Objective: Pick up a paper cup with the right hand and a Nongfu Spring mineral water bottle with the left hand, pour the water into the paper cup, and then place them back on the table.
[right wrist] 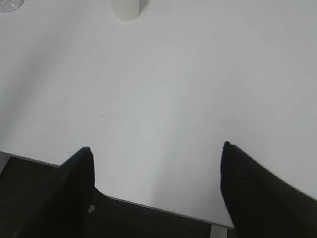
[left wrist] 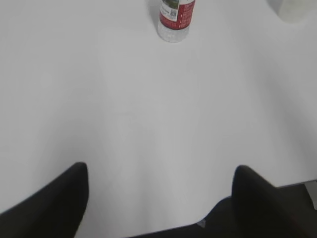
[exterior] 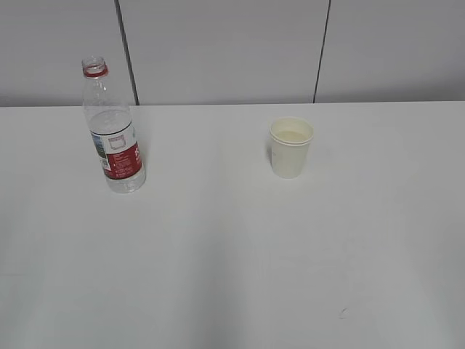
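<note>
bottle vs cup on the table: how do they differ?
The bottle is tall, clear plastic with a red-and-white label; the cup is short, opaque cream paper, plain. The bottle narrows to a small red-ringed neck; the cup has a wide mouth and tapers downward. The bottle stands left, the cup right. Both are upright, uncovered, untouched on the white table.

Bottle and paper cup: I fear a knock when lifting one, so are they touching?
Apart. The exterior view shows bare table between the bottle and the paper cup.
</note>
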Controlling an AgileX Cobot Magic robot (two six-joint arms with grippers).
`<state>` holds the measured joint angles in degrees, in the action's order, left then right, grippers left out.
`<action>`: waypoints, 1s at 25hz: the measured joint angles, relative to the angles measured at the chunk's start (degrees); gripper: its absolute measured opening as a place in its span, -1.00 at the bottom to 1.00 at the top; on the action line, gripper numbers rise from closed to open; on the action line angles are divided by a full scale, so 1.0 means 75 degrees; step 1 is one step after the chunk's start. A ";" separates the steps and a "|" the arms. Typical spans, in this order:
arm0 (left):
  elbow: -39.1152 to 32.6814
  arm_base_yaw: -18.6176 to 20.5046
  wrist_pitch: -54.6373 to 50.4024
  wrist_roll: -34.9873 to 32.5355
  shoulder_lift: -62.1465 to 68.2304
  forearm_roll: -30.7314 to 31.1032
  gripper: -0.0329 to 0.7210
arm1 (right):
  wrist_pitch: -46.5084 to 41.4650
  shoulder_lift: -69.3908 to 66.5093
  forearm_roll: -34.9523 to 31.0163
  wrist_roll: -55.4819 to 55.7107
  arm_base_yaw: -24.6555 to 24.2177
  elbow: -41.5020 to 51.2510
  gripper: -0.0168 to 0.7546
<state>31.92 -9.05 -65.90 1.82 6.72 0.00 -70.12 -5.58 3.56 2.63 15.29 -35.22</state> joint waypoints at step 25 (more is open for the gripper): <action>-0.0388 0.0000 0.0246 -0.0429 -0.1029 0.0000 0.53 | 0.0531 0.0710 -0.0432 -0.0393 0.0000 0.0840 0.58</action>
<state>29.01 -9.05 -64.05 -1.40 -1.00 0.00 -66.14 -0.26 0.33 -0.32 15.29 -28.92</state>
